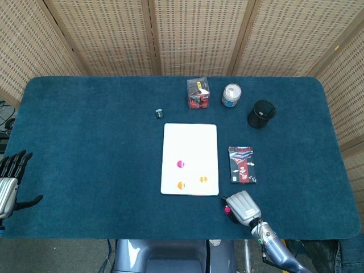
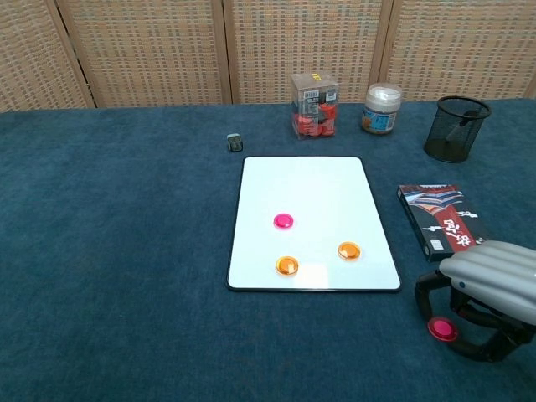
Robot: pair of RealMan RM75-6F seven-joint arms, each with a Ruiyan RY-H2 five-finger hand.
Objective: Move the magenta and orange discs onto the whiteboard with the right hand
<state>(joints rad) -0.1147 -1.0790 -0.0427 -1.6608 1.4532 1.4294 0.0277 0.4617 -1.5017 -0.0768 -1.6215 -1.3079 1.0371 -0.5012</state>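
Observation:
The whiteboard (image 1: 190, 142) (image 2: 310, 188) lies mid-table. On it sit one magenta disc (image 1: 180, 164) (image 2: 283, 221) and two orange discs (image 1: 180, 185) (image 2: 286, 266), (image 1: 203, 179) (image 2: 348, 250). A second magenta disc (image 1: 227, 210) (image 2: 441, 328) is off the board, near the front edge to its right. My right hand (image 1: 243, 207) (image 2: 486, 293) is over this disc and pinches it between thumb and a finger, close to the cloth. At the table's far left edge my left hand (image 1: 10, 182) hangs with fingers spread, holding nothing.
A black and red packet (image 1: 242, 164) (image 2: 444, 219) lies just behind my right hand. Behind the board stand a clear box of red pieces (image 1: 198, 94) (image 2: 315, 105), a white jar (image 1: 231, 95) (image 2: 381, 108), a black mesh cup (image 1: 261, 114) (image 2: 455, 128) and a small dark clip (image 1: 159, 114) (image 2: 234, 142).

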